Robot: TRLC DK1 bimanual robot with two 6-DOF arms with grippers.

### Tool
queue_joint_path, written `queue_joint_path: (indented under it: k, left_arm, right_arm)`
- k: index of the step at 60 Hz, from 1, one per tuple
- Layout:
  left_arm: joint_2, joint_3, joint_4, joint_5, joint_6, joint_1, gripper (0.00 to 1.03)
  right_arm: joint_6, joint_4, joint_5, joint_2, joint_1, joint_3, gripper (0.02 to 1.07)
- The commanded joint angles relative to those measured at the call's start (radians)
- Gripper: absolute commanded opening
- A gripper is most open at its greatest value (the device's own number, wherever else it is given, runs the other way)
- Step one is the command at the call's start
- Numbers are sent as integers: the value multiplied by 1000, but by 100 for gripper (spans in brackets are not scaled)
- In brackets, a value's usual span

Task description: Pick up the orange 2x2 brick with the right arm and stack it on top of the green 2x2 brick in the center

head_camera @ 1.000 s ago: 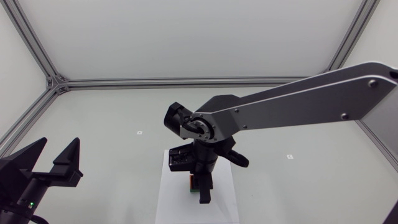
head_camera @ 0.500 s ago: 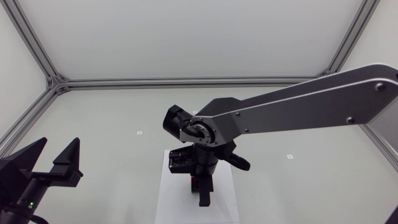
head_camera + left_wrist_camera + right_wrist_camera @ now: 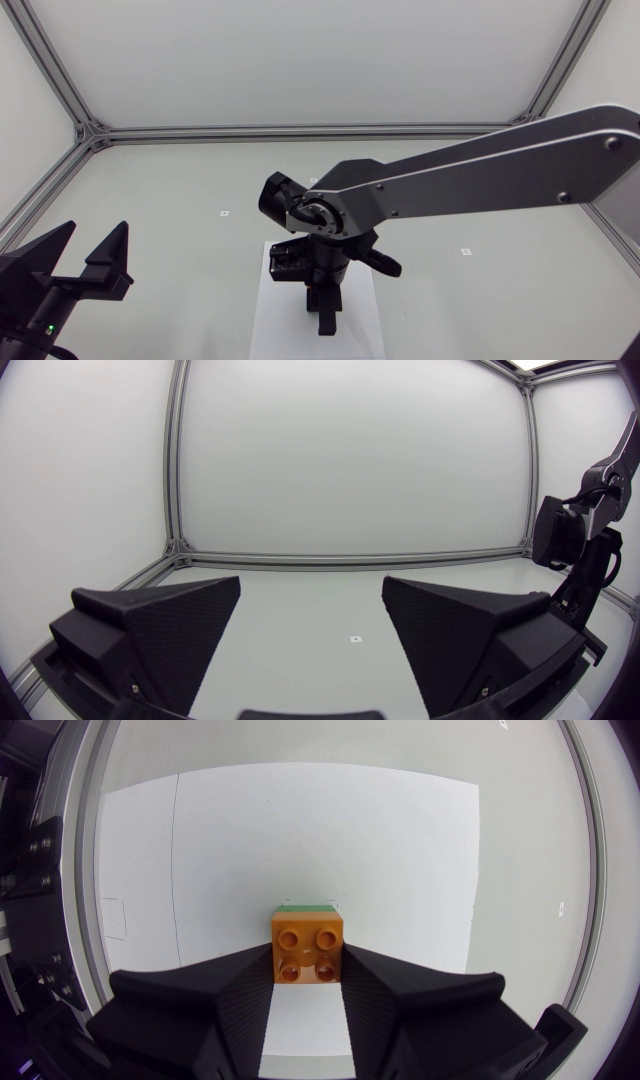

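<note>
In the head view, the right arm [image 3: 470,180] comes in from the side and reaches to the middle of the table [image 3: 150,200]. Its right gripper [image 3: 323,315] points straight down over a white sheet [image 3: 275,320]. The wrist hides both bricks here. The left gripper [image 3: 92,240] sits well apart, near the table's own-left corner, so the right arm is far nearer to the job.

In the left wrist view, the left gripper [image 3: 312,600] has its fingers spread wide with nothing between them. The right arm [image 3: 575,550] shows far off to one side.

In the right wrist view, the right gripper [image 3: 307,960] pinches the orange brick [image 3: 307,948] from two sides, studs facing the camera. The green brick [image 3: 307,907] lies directly beneath it, only a thin strip showing past the orange brick's far edge. Their edges run parallel, so the two look squarely lined up. The bricks are square, so no long axis matters. Whether the orange brick is fully pressed home cannot be told. The coming move probably turns on straight-down pressure, then release.
</note>
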Motion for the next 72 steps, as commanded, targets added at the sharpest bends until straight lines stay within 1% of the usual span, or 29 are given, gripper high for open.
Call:
queue_joint_path:
  k: [1, 51, 72]
  left_arm:
    - [-8, -41, -15, 4, 13, 3, 99]
    - [-8, -41, -15, 4, 13, 3, 99]
    - [-8, -41, -15, 6, 13, 3, 99]
  right_arm:
    - [16, -20, 4, 39, 14, -43, 20]
    - [44, -22, 15, 75, 2, 22, 20]
    - [33, -28, 16, 69, 2, 2, 20]
